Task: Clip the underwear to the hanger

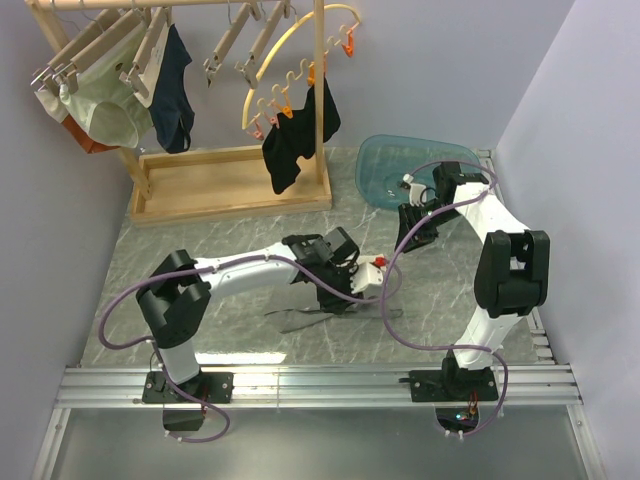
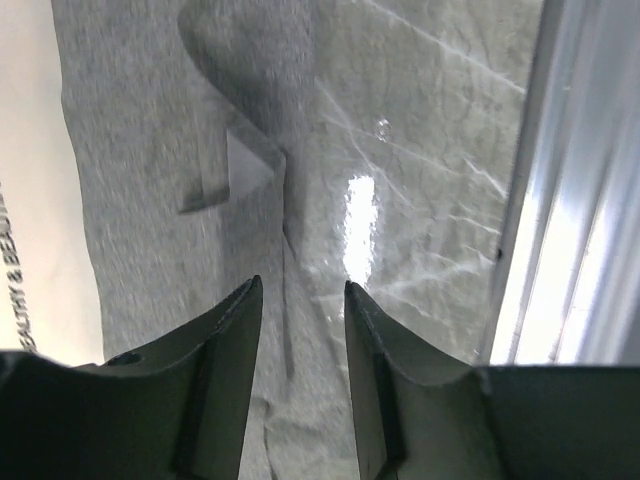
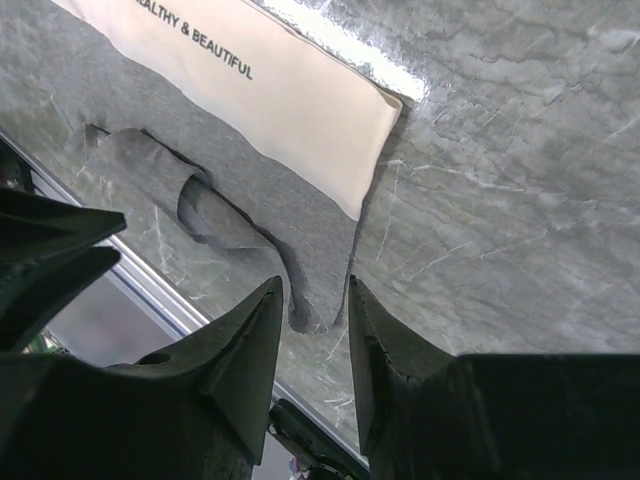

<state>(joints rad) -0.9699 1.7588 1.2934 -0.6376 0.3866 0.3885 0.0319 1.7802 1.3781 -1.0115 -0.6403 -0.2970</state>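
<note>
The underwear lies flat on the table near the front edge, grey fabric with a beige waistband. It covers the left part of the left wrist view, and the right wrist view shows the waistband printed "HEALTHY & BEAUTIFUL". My left gripper is open just above the fabric, holding nothing. My right gripper is open and empty, higher up and to the right, pointing towards the underwear's corner. Light wooden clip hangers hang on the rack at the back left; two of them carry nothing.
A wooden rack stands at the back left with pale green briefs, navy briefs and a yellow curved hanger holding a black garment. A blue translucent dish lies behind the right gripper. A metal rail runs along the front.
</note>
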